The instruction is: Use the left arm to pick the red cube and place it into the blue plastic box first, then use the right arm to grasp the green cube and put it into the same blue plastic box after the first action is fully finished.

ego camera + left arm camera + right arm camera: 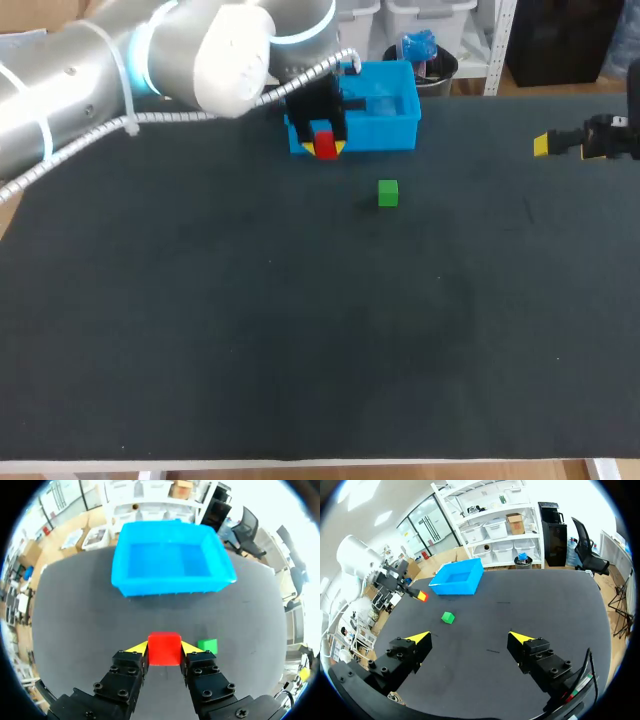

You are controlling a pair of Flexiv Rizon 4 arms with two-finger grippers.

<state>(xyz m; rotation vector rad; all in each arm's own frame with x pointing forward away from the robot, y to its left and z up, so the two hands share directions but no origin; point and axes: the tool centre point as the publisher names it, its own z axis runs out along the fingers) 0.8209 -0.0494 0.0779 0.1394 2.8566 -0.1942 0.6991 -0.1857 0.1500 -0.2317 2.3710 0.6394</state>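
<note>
My left gripper (164, 649) is shut on the red cube (164, 648), both yellow tips pressing its sides. It hangs above the table just in front of the blue plastic box (170, 560), which has nothing inside. In the head view the red cube (324, 139) sits against the front wall of the blue box (385, 125). The green cube (388, 193) rests on the mat nearer than the box; the left wrist view shows the green cube (207, 645) beside my fingers. My right gripper (470, 639) stands open far off at the table's right, also seen as the right gripper (545, 145).
The black mat (300, 330) covers the table, with wide bare room in front of the green cube. My left arm (120, 60) crosses the back left corner with its cable.
</note>
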